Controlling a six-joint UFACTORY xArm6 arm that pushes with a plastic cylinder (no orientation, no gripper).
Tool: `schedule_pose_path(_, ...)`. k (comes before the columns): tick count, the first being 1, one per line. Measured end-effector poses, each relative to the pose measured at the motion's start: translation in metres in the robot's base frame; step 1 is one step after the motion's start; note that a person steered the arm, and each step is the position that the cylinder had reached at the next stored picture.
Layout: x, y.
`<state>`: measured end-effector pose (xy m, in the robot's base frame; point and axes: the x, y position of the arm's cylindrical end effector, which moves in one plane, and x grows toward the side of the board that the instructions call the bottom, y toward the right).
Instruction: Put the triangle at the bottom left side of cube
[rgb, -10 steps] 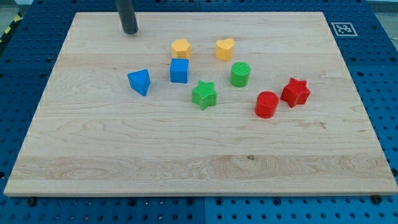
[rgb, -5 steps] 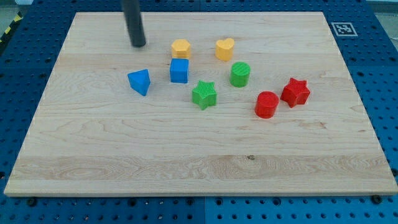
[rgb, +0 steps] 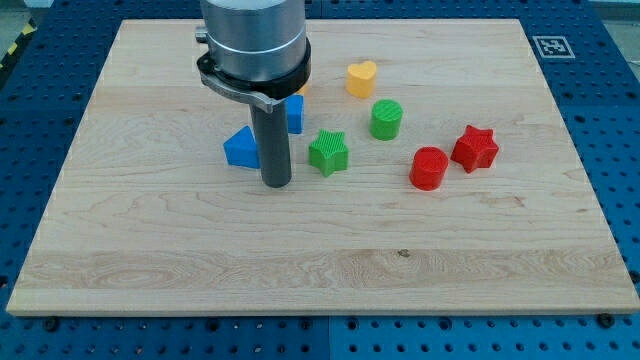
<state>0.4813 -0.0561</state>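
Note:
The blue triangle (rgb: 240, 148) lies on the wooden board, left of centre. My tip (rgb: 277, 183) rests on the board just to its lower right, close to or touching it. The blue cube (rgb: 295, 111) is up and right of the triangle, mostly hidden behind the rod and the arm's grey end. The triangle sits to the lower left of the cube.
A green star (rgb: 328, 152) is right of the rod. A green cylinder (rgb: 386, 119), a yellow heart (rgb: 361, 78), a red cylinder (rgb: 429, 168) and a red star (rgb: 474, 148) lie further right. The yellow hexagon is hidden by the arm.
The rod swept from the board's upper left down to the triangle's lower right. The arm's grey end came into view. The blue triangle shifted down and slightly right and turned.

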Motion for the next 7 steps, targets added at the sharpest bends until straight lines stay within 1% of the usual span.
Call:
schedule_pose_path(2,-0.005,-0.05)
schedule_pose_path(4,-0.035,-0.051)
schedule_pose_path(5,-0.042,-0.051)
schedule_pose_path(6,-0.035,-0.05)
schedule_pose_path(7,-0.024,-0.033)
